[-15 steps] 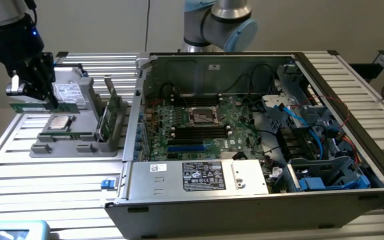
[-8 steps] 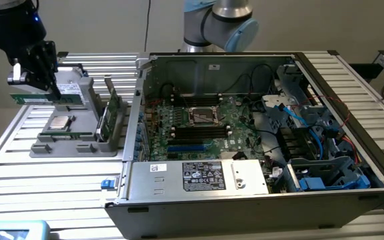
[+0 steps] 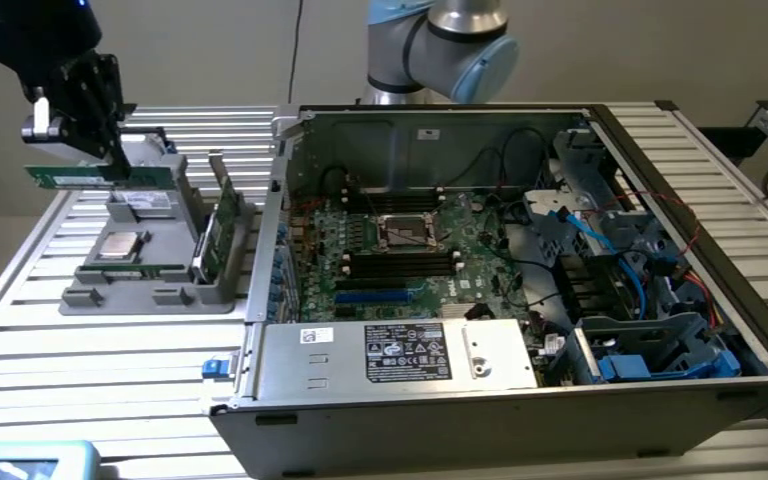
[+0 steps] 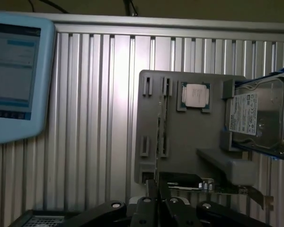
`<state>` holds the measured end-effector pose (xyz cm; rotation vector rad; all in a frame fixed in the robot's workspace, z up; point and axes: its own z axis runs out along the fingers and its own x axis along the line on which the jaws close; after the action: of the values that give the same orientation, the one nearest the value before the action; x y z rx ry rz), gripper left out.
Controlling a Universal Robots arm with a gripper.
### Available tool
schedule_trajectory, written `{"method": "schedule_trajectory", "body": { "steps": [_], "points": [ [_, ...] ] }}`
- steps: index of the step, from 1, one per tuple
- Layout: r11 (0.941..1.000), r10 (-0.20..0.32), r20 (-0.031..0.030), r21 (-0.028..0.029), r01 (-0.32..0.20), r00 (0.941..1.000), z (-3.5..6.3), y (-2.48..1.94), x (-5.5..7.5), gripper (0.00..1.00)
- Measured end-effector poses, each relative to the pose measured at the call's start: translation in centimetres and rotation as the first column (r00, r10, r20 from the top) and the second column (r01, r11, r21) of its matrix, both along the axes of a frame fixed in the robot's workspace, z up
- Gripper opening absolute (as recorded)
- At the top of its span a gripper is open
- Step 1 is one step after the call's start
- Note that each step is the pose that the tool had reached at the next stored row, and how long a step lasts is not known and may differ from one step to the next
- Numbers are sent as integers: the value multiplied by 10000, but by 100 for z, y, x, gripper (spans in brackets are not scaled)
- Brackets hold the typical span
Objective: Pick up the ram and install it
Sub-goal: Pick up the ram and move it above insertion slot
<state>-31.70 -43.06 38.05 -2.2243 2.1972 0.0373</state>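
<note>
The fingers (image 3: 113,158) are clamping shut on the ram (image 3: 71,177), which is hanging level in the air above the grey tray (image 3: 91,297) at the exterior view's left, well apart from the open computer case (image 3: 357,400). Being light, stiff and probably fragile, the ram is likely handling best gripped along its bare upper edge, keeping off the chips and contacts. The tray is holding a processor (image 3: 120,245), a second green board (image 3: 224,225) standing on edge, and a hard drive (image 4: 260,118).

Case wall (image 3: 275,220) stands between parts tray (image 3: 117,297) and motherboard (image 3: 484,245); case open above.
</note>
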Motion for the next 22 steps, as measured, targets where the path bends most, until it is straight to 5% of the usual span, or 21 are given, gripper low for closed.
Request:
{"method": "schedule_trajectory", "body": {
  "steps": [11, 22],
  "points": [
    [10000, 34, -7, 38, -33, 10000, 194, -6, 363, 13],
    [10000, 42, -15, 38, -42, 10000, 215, -5, 859, 13]
  ]
}}
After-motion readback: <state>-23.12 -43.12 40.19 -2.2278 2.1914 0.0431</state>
